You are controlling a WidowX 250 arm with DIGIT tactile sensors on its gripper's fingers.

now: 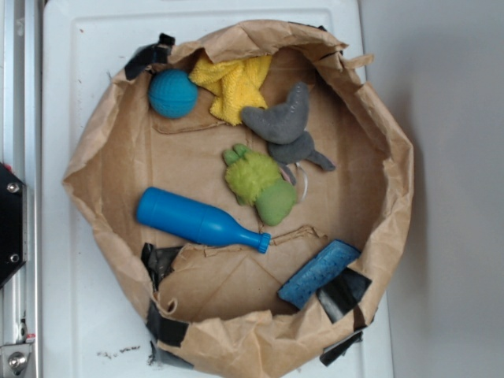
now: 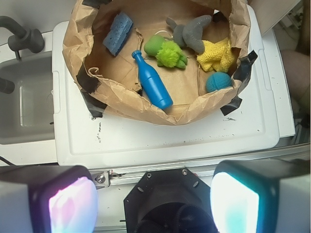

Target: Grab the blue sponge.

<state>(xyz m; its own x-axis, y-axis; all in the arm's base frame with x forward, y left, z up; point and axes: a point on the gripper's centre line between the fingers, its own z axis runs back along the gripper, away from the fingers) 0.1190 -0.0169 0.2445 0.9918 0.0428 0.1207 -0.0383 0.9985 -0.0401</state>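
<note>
Lying at 5 o'clock in paper-bag nest (image 1: 94,157), blue sponge (image 1: 319,274) leans on crumpled wall, clear of blue bottle (image 1: 197,220). Wrist view: gripper (image 2: 155,204) released, fingers (image 2: 68,204) spread, well short of sponge at 11 o'clock.

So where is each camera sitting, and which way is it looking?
Exterior: overhead, looking straight down into the crumpled brown paper bowl; no gripper visible.
Wrist: on the arm, looking forward and down past two open blurry grey fingers at the bowl.
Both show the rough flat blue sponge and smooth blue plastic bottle.
</note>
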